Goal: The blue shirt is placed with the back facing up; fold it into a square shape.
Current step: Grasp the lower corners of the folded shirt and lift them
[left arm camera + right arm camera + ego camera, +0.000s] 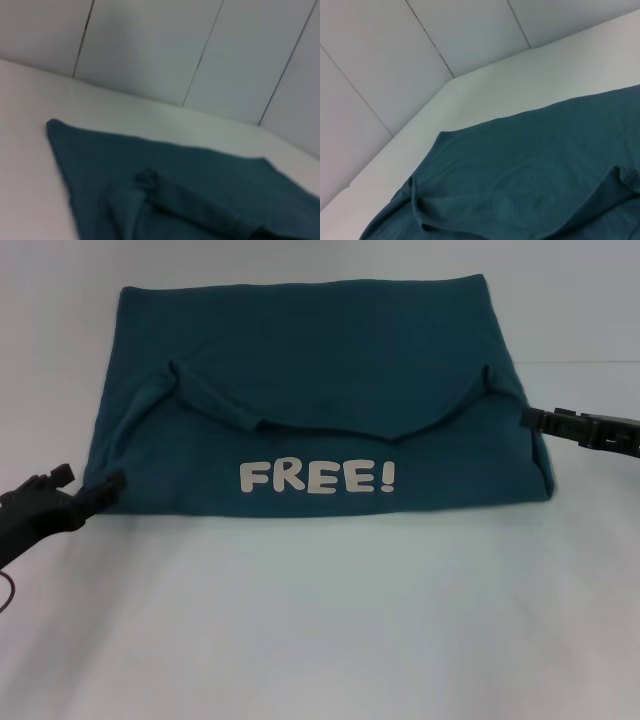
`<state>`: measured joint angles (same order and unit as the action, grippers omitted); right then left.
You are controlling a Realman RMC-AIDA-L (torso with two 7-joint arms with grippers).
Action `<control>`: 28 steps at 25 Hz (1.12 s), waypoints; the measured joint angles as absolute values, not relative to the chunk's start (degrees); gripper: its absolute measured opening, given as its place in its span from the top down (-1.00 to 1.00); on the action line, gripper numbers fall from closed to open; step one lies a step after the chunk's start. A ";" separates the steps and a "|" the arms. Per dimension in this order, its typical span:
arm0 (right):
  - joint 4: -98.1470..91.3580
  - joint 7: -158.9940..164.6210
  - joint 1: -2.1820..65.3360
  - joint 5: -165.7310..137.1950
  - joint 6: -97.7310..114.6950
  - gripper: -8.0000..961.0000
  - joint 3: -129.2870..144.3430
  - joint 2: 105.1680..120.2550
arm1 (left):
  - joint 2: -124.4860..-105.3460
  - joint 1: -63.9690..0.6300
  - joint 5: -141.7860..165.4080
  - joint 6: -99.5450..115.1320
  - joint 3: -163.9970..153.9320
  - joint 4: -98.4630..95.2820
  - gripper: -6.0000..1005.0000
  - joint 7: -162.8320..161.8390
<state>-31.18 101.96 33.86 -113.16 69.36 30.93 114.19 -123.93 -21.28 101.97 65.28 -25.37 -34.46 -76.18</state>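
Seen only from the head view: both grippers and the white "FREE!" lettering [317, 478] on the near folded-over panel of the blue shirt [310, 350]. Shown by the left wrist view instead: a far corner of the blue shirt [165, 170] with a rumpled sleeve fold [150, 182], and the panelled wall [150, 45] behind the white worktop [30, 150]. Shown by the right wrist view: the same far left corner of the shirt [520, 165], a sleeve ridge [417, 200], and the worktop corner [455, 85] where two wall panels meet. No own jaws visible in either wrist view.

Lying flat at the middle-far part of the worktop [320, 620], folded into a wide rectangle, near hem turned over so the lettering faces up, both sleeves tucked inward across the middle.

Left gripper [85, 498] low at the shirt's near left corner, one fingertip [108, 486] hovering above the cloth edge, the other raised just off it toward the outside, jaws parted and holding nothing. Right gripper [530, 419] at the shirt's right edge, level with the tucked sleeve, tip above the fabric; cannot tell whether its jaws are parted or closed.

Nothing else lying between grippers and shirt
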 joint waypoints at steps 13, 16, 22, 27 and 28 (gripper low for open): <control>-30.51 102.22 33.37 -113.02 67.29 -0.59 30.64 114.82 | -123.95 -21.94 102.48 57.27 -25.67 -33.91 -0.80 -66.46; -30.50 102.22 33.13 -112.93 67.17 -0.59 30.60 114.87 | -123.99 -21.94 102.49 56.94 -25.86 -33.19 -0.80 -63.86; -30.50 102.21 32.66 -112.77 66.66 -0.59 30.58 114.92 | -124.10 -22.55 102.48 54.68 -27.95 -31.51 -0.79 -61.58; -30.41 102.21 32.51 -112.82 66.22 -0.59 30.58 115.03 | -124.10 -23.38 102.48 51.19 -29.82 -30.58 -0.79 -61.40; -30.39 102.22 32.51 -112.84 66.18 -0.59 30.58 115.05 | -124.10 -23.59 102.47 50.42 -30.27 -30.42 -0.79 -61.38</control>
